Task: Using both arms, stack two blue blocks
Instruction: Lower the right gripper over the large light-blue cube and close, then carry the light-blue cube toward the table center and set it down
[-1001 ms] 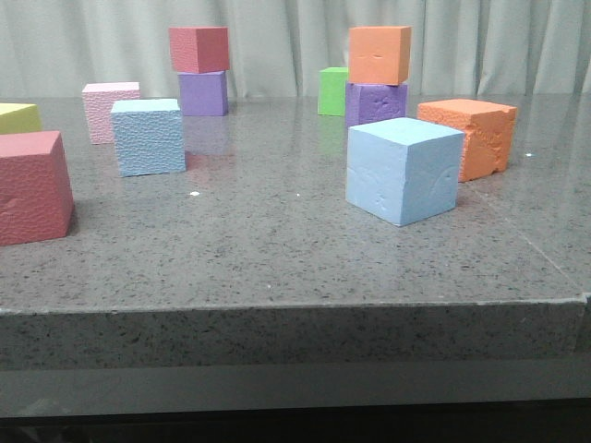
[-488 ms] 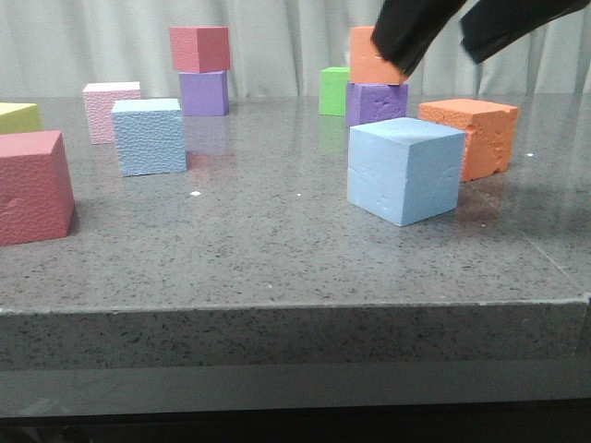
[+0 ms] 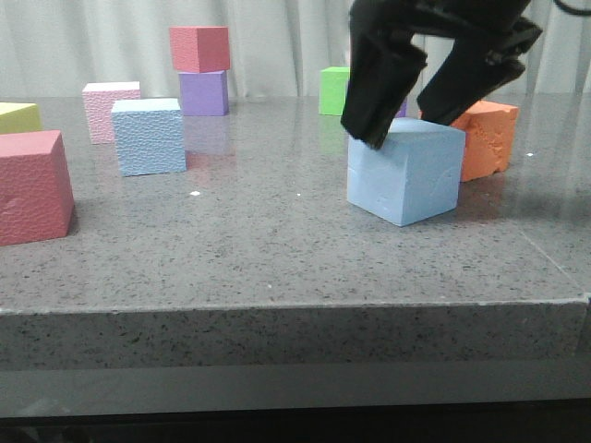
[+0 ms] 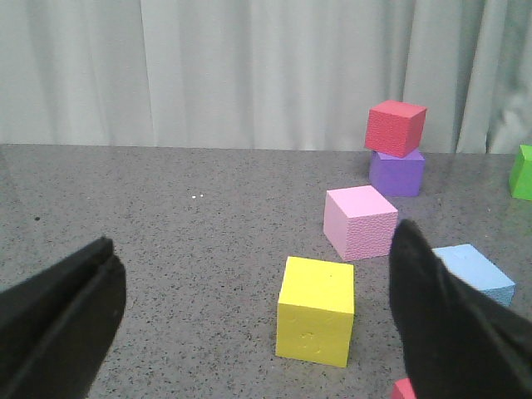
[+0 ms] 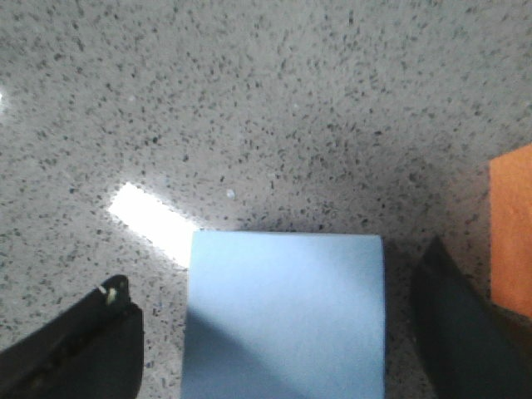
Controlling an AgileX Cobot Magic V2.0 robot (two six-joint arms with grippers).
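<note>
Now the right gripper (image 3: pixel 411 125) hangs spread wide over the smooth blue block (image 3: pixel 404 171), fingers (image 5: pixel 79 353) flanking it with gaps either side. An orange block (image 3: pixel 480 137) crowds its far flank. Left gripper (image 4: pixel 249 324) gapes, grasping nothing. Pebbled blue block (image 3: pixel 148 136) sits well apart on speckled grey table (image 3: pixel 277 249), curtain (image 3: pixel 277 37) behind.

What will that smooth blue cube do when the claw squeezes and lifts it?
The smooth blue block looks like foam, so probably light and slightly squashy. Flat faces suit the right gripper's open fingers straddling it; slipping seems unlikely. Sitting flat on the table, it shouldn't roll.
</note>
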